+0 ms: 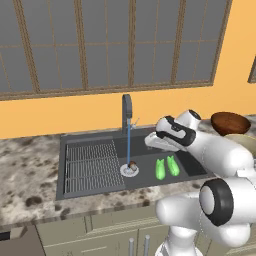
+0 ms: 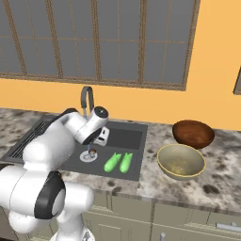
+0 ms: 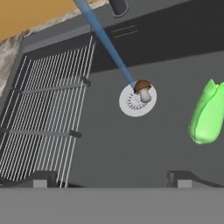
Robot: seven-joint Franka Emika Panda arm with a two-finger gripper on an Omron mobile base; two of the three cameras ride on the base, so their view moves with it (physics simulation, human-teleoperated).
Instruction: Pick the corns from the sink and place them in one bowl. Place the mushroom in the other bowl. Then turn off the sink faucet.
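In the sink (image 1: pixel 90 145), the mushroom (image 3: pixel 143 89) sits on the pale drain (image 3: pixel 133 103) right under the running stream, and the two corns (image 2: pixel 118 162) lie side by side just to its right, while both bowls wait empty on the table. The gripper (image 3: pixel 111 178) hangs above the basin with its jaws spread wide, holding nothing. The likely trouble is the tiny mushroom slipping or rolling off the drain as the jaws close, or a finger nudging a neighbouring corn aside.

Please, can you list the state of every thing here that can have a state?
sink faucet: on, water running.
gripper: open, empty, above the sink.
mushroom: lying on its side on the drain.
corns: lying side by side in the sink.
tan-olive bowl: upright, empty.
reddish-brown bowl: upright; inside not visible.
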